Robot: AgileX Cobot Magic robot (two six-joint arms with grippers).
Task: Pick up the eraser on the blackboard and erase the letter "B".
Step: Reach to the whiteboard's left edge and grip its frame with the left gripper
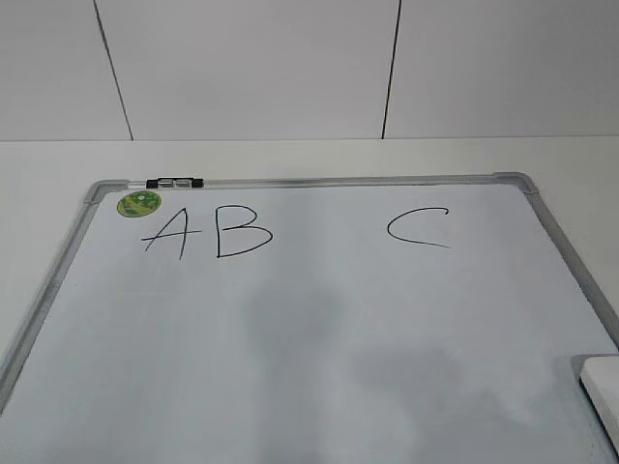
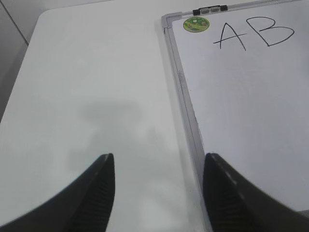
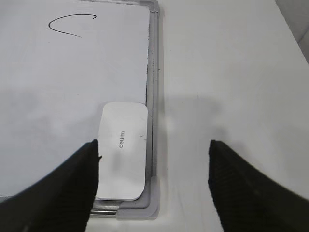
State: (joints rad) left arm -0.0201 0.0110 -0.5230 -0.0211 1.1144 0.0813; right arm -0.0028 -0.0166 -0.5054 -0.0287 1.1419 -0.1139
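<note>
The blackboard is a white board with a grey frame, lying flat on the table. The letter "B" is drawn in black near its far left, between the "A" and the "C". The eraser, white with small grey lettering, lies in the board's near right corner; its edge shows in the exterior view. My right gripper is open above that corner, with the eraser by its left finger. My left gripper is open and empty over the board's left frame edge. "B" also shows in the left wrist view.
A round green sticker and a black clip sit at the board's far left corner. White table lies left of the board and also to its right. A white panelled wall stands behind.
</note>
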